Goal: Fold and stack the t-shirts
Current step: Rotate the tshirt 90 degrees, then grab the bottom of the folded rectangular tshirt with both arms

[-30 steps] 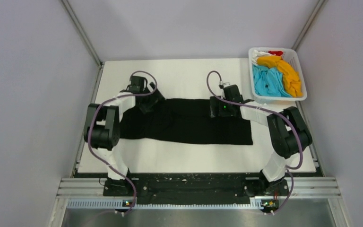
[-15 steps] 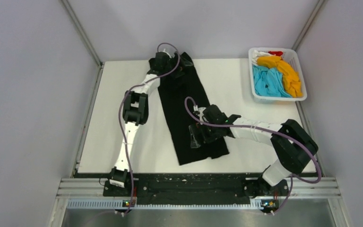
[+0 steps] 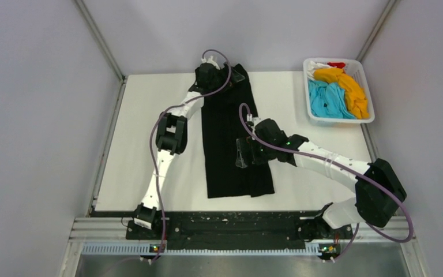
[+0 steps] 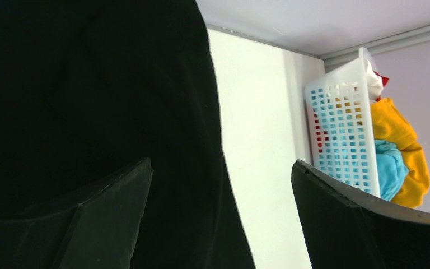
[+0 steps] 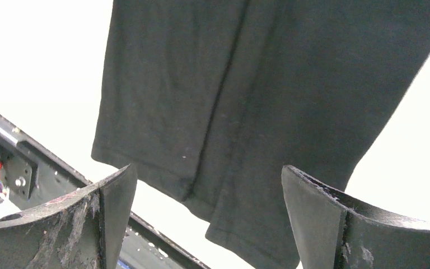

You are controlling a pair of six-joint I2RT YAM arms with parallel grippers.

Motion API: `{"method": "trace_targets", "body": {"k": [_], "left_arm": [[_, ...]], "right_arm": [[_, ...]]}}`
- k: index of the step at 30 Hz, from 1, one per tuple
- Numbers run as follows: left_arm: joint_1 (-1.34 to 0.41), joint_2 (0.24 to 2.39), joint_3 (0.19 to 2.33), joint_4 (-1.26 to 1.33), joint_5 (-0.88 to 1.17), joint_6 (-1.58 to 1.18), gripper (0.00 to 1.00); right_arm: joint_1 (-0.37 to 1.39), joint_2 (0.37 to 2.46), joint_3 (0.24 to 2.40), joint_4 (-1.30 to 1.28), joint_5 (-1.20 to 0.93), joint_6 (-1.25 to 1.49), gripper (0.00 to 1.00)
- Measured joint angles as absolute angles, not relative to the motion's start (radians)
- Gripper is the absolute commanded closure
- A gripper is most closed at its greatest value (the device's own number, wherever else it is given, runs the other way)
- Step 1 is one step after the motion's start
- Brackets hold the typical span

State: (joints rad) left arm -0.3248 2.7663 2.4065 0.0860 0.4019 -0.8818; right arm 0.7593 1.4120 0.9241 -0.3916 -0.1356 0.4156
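The black t-shirt (image 3: 231, 153) lies as a long folded strip mid-table, running from 12 to 6 o'clock; the left gripper (image 4: 221, 163) hangs over its 12 o'clock end, fingers spread wide, clasping nothing; the right gripper (image 5: 207, 168), equally wide, hovers over its 3 o'clock edge; the orange t-shirt (image 3: 349, 89) and sky-blue t-shirt (image 3: 329, 99) sit in the basket (image 3: 340, 120) at 2 o'clock.

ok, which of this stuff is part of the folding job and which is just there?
Job: black t-shirt on the table; orange t-shirt, sky-blue t-shirt, white t-shirt, red t-shirt, heaped in the basket.
Just there: basket, table.
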Motion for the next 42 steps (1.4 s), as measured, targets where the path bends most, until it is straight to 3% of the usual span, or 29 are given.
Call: {"method": "trace_targets", "body": {"k": [4, 8, 18, 26, 33, 39, 42], "left_arm": [[-0.3, 2.68, 2.361, 0.006, 0.405, -0.785, 0.01], [-0.285, 2.437, 2.168, -0.06, 0.421, -0.713, 0.01], [-0.402, 1.608, 1.288, -0.119, 0.336, -0.632, 0.01], [-0.522, 1.313, 0.768, -0.342, 0.226, -0.667, 0.02], [-0.584, 1.09, 0.547, -0.407, 0.257, -0.757, 0.17], [-0.614, 1.079, 0.455, -0.386, 0.305, -0.801, 0.33], [-0.617, 1.108, 0.435, -0.35, 0.324, -0.82, 0.47]], "right_arm": [[0.712, 1.348, 0.871, -0.375, -0.081, 0.484, 0.01], [0.67, 1.274, 0.783, -0.366, -0.046, 0.559, 0.01], [0.651, 1.158, 0.636, -0.392, -0.001, 0.661, 0.02], [0.645, 1.035, 0.502, -0.401, -0.018, 0.757, 0.03], [0.645, 1.009, 0.439, -0.389, -0.06, 0.829, 0.11], [0.645, 1.009, 0.431, -0.386, -0.073, 0.861, 0.27], [0.645, 1.011, 0.414, -0.374, -0.07, 0.874, 0.37]]}}
